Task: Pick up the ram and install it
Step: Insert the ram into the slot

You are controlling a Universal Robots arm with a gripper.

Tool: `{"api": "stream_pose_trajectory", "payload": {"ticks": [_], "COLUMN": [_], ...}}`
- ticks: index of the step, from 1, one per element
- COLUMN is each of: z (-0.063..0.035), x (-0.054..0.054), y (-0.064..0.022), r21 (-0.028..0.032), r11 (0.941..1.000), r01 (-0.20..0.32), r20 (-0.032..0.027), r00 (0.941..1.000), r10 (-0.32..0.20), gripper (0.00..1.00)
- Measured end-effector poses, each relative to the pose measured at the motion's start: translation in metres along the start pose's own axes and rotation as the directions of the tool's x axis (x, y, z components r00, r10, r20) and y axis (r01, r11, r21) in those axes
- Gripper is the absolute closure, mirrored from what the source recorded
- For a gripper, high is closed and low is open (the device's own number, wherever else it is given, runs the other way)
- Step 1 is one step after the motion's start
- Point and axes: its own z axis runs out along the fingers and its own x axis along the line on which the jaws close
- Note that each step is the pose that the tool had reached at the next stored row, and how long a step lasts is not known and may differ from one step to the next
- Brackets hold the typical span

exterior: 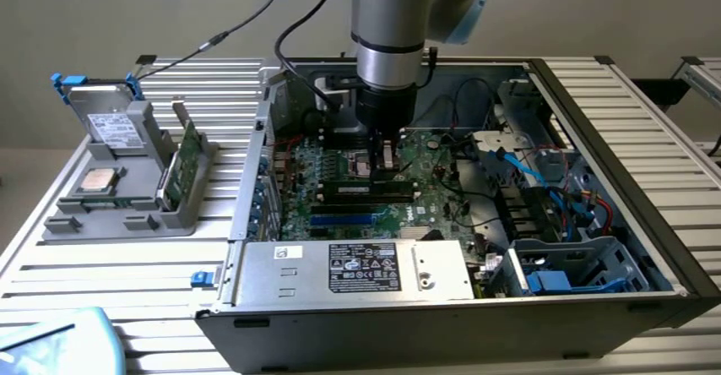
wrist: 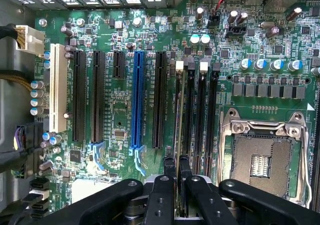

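Nearly closed, the end effector [wrist: 177,174] pinches the long thin green ram stick [wrist: 178,110] edge-on over the black memory slots [wrist: 200,115], at three o'clock of the grey holder [exterior: 113,214] in the exterior view, where a slight tilt could jam it.

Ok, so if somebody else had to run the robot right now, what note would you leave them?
Gripper: shut on the ram, which is pinched edge-on between its fingertips.
Where: the ram lines up along a memory slot on the motherboard, inside the open computer case.
Done: ram picked up and at the slot.
Left: I cannot tell if it is pushed fully in, and it is not yet let go.
Also: another green stick stands in the grey holder.
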Motion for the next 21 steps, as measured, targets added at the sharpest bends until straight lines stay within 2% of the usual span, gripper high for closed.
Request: {"api": "stream_pose_trajectory", "payload": {"ticks": [13, 21], "z": [0.0019, 0.0020], "x": [-0.0001, 0.0001], "y": [-0.0001, -0.0007], "r21": [-0.0003, -0.0041], "r11": [1.0000, 1.0000], "r01": [0.000, 0.001], "r20": [-0.0008, -0.0007], "r00": [1.0000, 1.0000], "r10": [0.000, -0.001], "gripper": [0.86, 0.86]}}
